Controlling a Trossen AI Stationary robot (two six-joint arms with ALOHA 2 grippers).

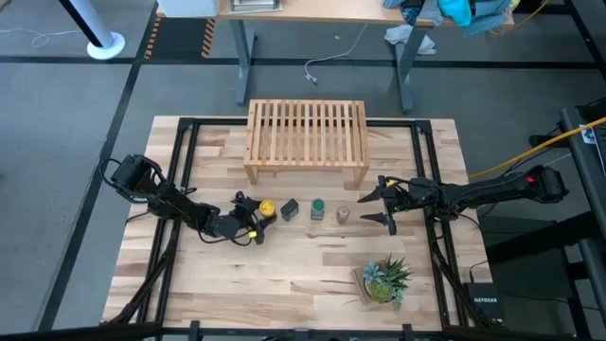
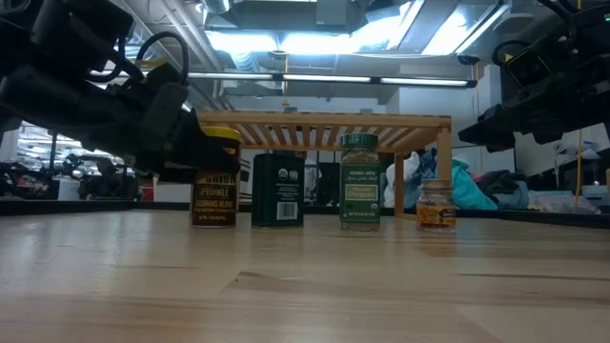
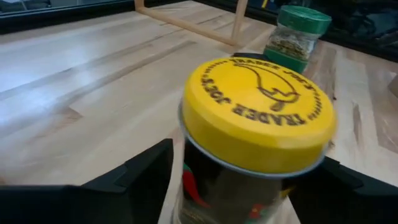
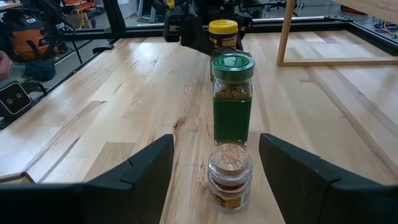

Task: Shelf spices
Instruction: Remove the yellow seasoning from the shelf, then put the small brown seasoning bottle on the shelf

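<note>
From the high view I have the shelf (image 1: 307, 140) standing at the far edge of the table (image 1: 284, 284), centred, with nothing on its slats. The four spices sit in a row on the tabletop just in front of it, none shelved yet: the yellow-lidded jar (image 1: 267, 207), the black tin (image 1: 290, 209), the green-lidded jar (image 1: 317, 207) and the tiny clear jar (image 1: 343, 215), running from my left arm's side toward the right arm's.

My left gripper (image 1: 254, 220) is at the yellow-lidded jar. In the left wrist view the jar (image 3: 255, 124) fills the frame between the two dark fingers (image 3: 134, 180), and I see a gap between each finger and the glass, so the jaws look spread around it rather than pressing on it. The jar's lower body is cut off at the picture's edge, so I cannot confirm whether it stands on the wood from there; in the low view it (image 2: 214, 178) appears to rest upright on the table, though the arm covers its left side.

My right gripper (image 1: 391, 203) hangs near the tiny clear jar with its jaws wide apart and holding nothing. In the right wrist view that jar (image 4: 229, 177) stands between the fingers (image 4: 134, 177) without touching either, and the green-lidded jar (image 4: 232, 99) hides most of the tin behind it.

A potted plant (image 1: 386, 279) sits near the table's front edge on the right.
</note>
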